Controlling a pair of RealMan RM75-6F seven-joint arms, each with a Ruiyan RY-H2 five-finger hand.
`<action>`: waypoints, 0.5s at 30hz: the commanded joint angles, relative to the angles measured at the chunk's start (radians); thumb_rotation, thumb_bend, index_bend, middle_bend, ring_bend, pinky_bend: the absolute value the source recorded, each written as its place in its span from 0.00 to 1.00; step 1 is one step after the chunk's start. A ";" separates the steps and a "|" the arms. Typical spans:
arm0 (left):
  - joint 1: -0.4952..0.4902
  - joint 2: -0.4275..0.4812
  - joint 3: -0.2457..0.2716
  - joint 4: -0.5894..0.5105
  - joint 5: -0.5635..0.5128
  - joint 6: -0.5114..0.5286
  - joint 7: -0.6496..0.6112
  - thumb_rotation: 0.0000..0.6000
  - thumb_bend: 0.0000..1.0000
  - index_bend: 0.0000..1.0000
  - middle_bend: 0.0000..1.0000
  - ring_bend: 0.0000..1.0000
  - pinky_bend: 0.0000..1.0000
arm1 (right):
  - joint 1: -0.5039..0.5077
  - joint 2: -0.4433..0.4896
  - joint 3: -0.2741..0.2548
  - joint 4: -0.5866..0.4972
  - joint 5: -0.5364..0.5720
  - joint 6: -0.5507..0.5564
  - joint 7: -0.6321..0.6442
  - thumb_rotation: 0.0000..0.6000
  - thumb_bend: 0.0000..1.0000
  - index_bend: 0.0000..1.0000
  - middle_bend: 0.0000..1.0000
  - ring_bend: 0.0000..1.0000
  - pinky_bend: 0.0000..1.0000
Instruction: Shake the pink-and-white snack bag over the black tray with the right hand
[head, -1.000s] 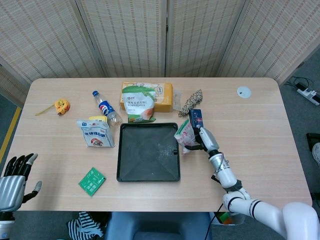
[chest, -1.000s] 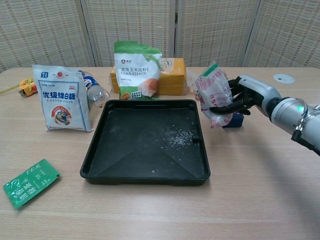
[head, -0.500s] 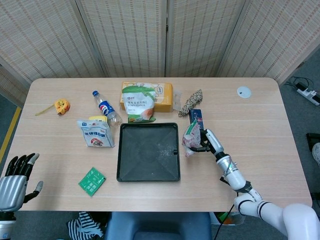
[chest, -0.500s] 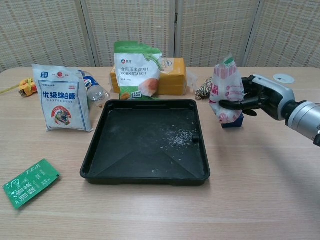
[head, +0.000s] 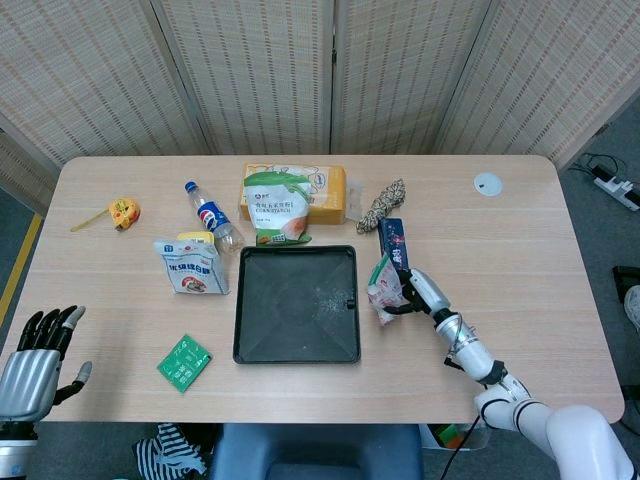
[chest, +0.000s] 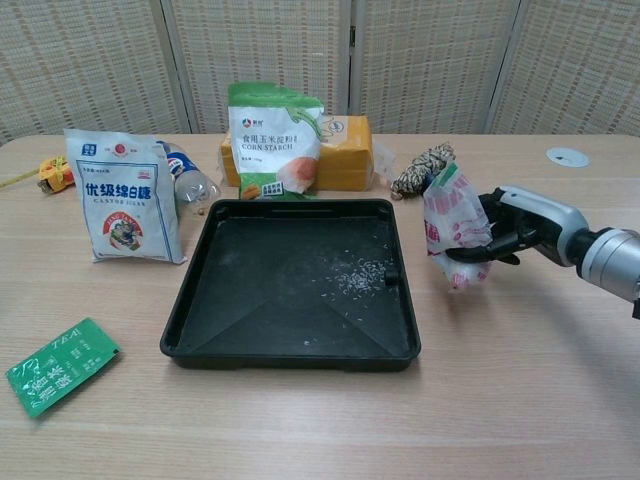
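Just right of the middle of the frame, the right hand (chest: 503, 232) pinches the snack bag (chest: 452, 226), which stands upright beside the black tray (chest: 296, 345), not over it.

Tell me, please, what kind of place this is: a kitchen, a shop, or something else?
Probably an indoor test or lab setup, not a kitchen: a plain wooden table ringed by woven folding screens, with assorted groceries and a black tray laid out, and a power strip on the floor.
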 joint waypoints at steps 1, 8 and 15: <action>-0.002 0.003 -0.001 -0.008 -0.002 -0.002 0.007 1.00 0.42 0.07 0.11 0.10 0.03 | 0.024 -0.034 -0.018 0.049 -0.015 -0.020 0.013 1.00 0.53 0.99 0.72 1.00 0.84; -0.003 0.005 0.000 -0.022 -0.006 -0.007 0.023 1.00 0.42 0.07 0.11 0.10 0.03 | 0.050 -0.088 -0.036 0.143 -0.026 -0.035 0.030 1.00 0.53 0.93 0.66 1.00 0.84; -0.003 0.007 0.001 -0.031 -0.007 -0.006 0.032 1.00 0.42 0.07 0.11 0.10 0.03 | 0.054 -0.107 -0.055 0.184 -0.032 -0.041 0.046 1.00 0.53 0.72 0.49 0.99 0.82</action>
